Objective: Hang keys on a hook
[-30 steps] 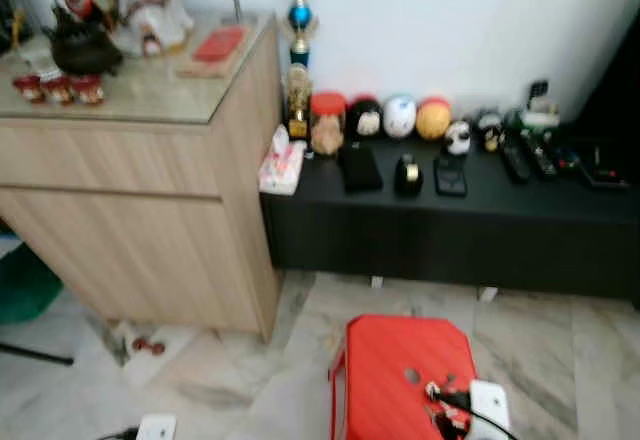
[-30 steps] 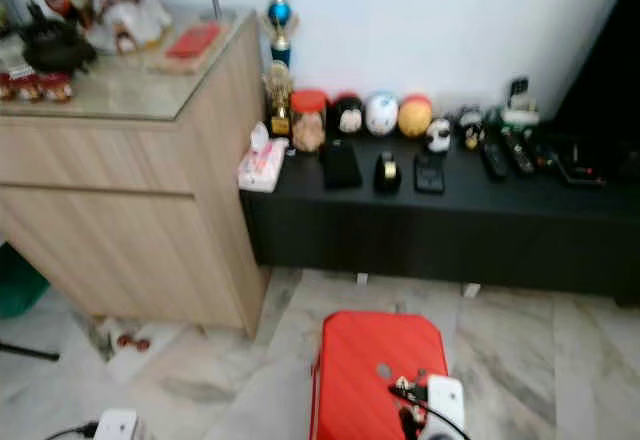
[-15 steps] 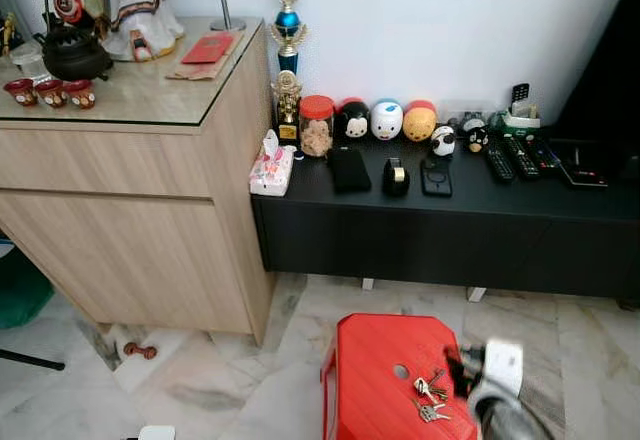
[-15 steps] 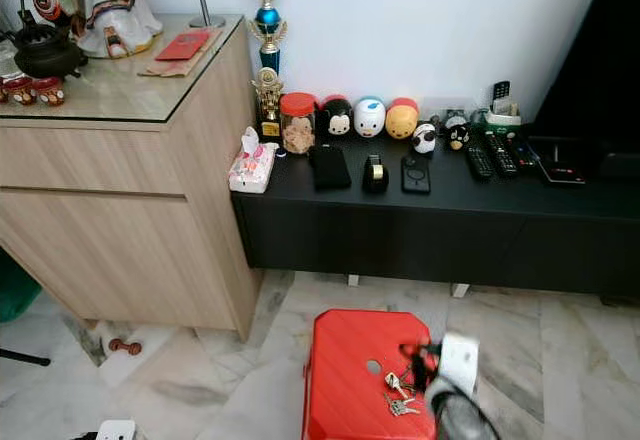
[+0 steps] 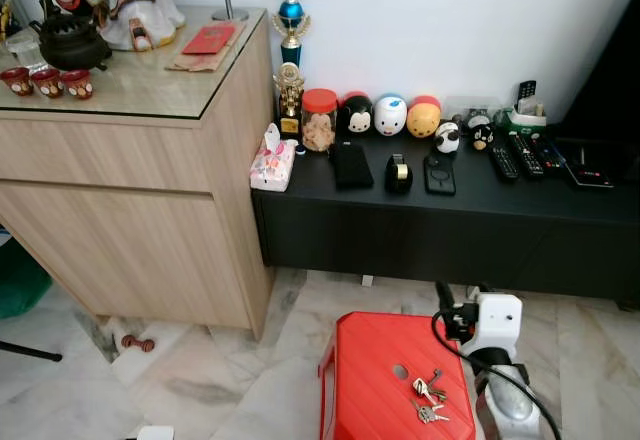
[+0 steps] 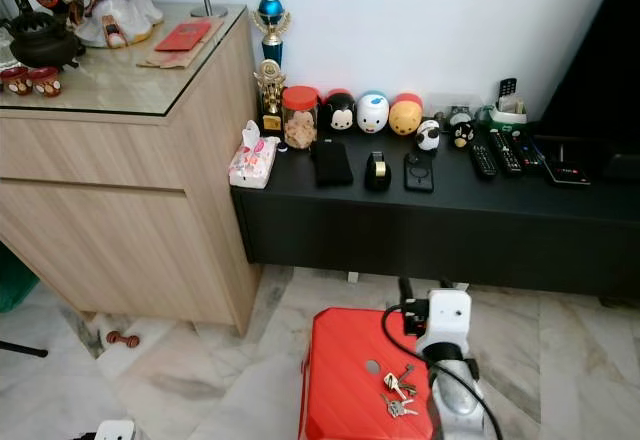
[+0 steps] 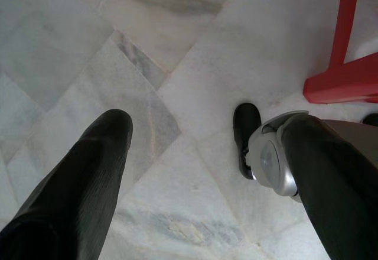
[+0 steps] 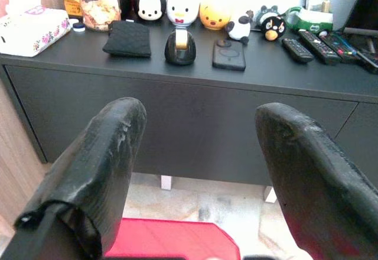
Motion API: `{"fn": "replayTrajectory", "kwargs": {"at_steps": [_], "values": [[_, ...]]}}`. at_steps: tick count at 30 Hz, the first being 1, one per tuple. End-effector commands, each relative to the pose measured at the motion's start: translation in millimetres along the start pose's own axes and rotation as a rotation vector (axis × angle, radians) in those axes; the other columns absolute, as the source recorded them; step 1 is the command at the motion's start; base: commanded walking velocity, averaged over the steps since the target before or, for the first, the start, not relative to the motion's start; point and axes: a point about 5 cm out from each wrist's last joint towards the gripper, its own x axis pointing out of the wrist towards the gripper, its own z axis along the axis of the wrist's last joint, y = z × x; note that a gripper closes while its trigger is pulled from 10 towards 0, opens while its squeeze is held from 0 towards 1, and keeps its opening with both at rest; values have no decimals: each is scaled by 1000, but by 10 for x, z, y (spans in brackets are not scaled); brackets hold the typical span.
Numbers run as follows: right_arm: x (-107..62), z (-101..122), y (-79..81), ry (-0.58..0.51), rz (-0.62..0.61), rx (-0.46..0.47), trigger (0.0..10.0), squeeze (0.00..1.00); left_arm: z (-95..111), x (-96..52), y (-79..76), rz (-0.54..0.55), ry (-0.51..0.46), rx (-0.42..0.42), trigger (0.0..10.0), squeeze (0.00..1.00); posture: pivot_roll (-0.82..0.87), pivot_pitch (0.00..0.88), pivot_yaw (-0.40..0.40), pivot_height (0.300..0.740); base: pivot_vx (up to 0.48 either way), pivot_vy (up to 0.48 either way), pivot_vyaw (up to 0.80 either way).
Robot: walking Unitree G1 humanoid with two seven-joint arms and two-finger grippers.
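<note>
The task has barely begun: the small bunch of metal keys [image 5: 429, 398] lies ungrasped on the red plastic stool [image 5: 375, 380], the right gripper [image 8: 198, 171] spread wide and empty above it, the left gripper [image 7: 207, 171] hanging open over the floor, and no hook apparently in view.

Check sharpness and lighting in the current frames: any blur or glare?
Left eye view: sharp and evenly lit, keys crisp on the red stool. Right wrist view: the black cabinet sharp, fingers slightly soft. Left wrist view: bright marble floor, fingers dark.
</note>
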Motion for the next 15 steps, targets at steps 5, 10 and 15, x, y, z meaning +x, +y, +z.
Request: {"fn": "replayTrajectory", "kwargs": {"at_steps": [5,10,15], "values": [[29,34,-98,1,-28,-23,10000,0,11,-17,44,77,-50,62,10000,0,97,0,-42,740,0,0,0],[36,55,-88,0,-23,-15,10000,0,50,-33,76,147,-111,82,10000,0,96,0,-45,740,0,0,0],[37,43,-77,10,3,-15,10000,0,1103,-4,-2,101,-534,66,10000,0,106,0,-52,740,0,0,0]]}}
